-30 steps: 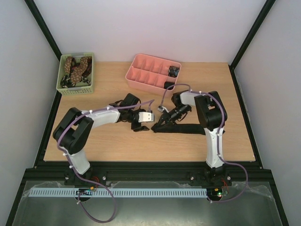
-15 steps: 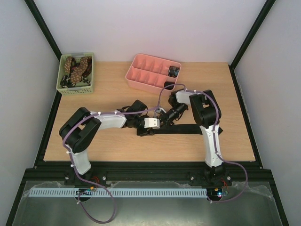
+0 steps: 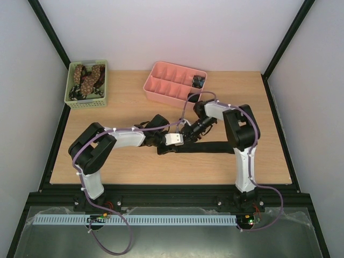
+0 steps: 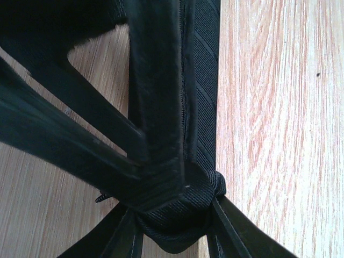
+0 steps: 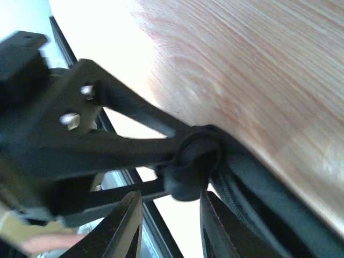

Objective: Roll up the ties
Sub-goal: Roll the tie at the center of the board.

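Wooden table (image 3: 107, 161), wrist views reveal left tool (image 4: 174, 214) pinching black tie (image 4: 180, 234), right tool (image 5: 170, 198) slightly parted.

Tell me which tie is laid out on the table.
The long black fabric necktie stretched across the wooden table. The brown spotted ties lie bundled in the green plastic basket; the dark rolled coils sit in the pink divided tray.

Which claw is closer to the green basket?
Left. The left gripper is at the black tie's end, to the green basket's right and toward the arms' bases; the right gripper sits even farther right.
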Controlling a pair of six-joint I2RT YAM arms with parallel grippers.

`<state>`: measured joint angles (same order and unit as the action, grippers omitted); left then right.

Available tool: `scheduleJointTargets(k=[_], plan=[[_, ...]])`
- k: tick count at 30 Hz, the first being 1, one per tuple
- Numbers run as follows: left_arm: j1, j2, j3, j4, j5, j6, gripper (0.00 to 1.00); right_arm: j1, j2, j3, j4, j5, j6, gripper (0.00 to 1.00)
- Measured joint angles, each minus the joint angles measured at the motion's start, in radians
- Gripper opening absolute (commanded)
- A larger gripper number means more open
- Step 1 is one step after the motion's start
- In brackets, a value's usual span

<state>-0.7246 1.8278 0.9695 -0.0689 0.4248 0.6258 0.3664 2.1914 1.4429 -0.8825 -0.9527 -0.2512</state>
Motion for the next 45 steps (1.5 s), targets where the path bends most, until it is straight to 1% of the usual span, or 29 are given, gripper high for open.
scheduleJointTargets(k=[4,7,15,21,27,29,32,34,35,38,40,42,45], plan=[[-0.002,0.0,0.0,0.0,-0.009,-0.035,0.32,-0.006,-0.137,-0.064,0.07,0.05,0.114,0.3],[-0.005,0.0,0.0,0.0,-0.014,-0.056,0.33,-0.006,-0.181,-0.088,0.092,0.072,0.179,0.29],[-0.008,0.0,0.0,0.0,-0.018,-0.076,0.33,0.028,-0.195,-0.189,0.198,0.124,0.327,0.28],[-0.015,0.0,0.0,0.0,-0.026,-0.08,0.33,0.056,-0.195,-0.197,0.309,0.148,0.422,0.27],[-0.018,0.0,0.0,0.0,-0.034,-0.085,0.33,0.064,-0.195,-0.205,0.36,0.159,0.455,0.26],[-0.019,0.0,0.0,-0.002,-0.037,-0.089,0.33,0.069,-0.195,-0.214,0.369,0.166,0.457,0.22],[-0.023,0.0,0.0,-0.009,-0.043,-0.093,0.33,0.076,-0.195,-0.219,0.38,0.174,0.457,0.11],[-0.024,0.0,0.0,-0.011,-0.046,-0.093,0.36,0.078,-0.193,-0.219,0.386,0.177,0.457,0.04],[-0.024,0.0,0.0,-0.012,-0.048,-0.093,0.39,0.079,-0.193,-0.219,0.388,0.179,0.455,0.02],[-0.024,0.0,0.0,-0.019,-0.051,-0.106,0.52,0.079,-0.187,-0.223,0.393,0.196,0.435,0.01],[-0.018,0.0,-0.005,-0.018,-0.048,-0.116,0.58,0.079,-0.182,-0.225,0.393,0.196,0.412,0.01],[-0.009,-0.01,-0.028,0.002,-0.032,-0.132,0.62,0.078,-0.182,-0.235,0.394,0.196,0.38,0.01],[0.016,-0.058,-0.092,0.039,-0.005,-0.142,0.64,0.064,-0.182,-0.256,0.393,0.195,0.339,0.01]])
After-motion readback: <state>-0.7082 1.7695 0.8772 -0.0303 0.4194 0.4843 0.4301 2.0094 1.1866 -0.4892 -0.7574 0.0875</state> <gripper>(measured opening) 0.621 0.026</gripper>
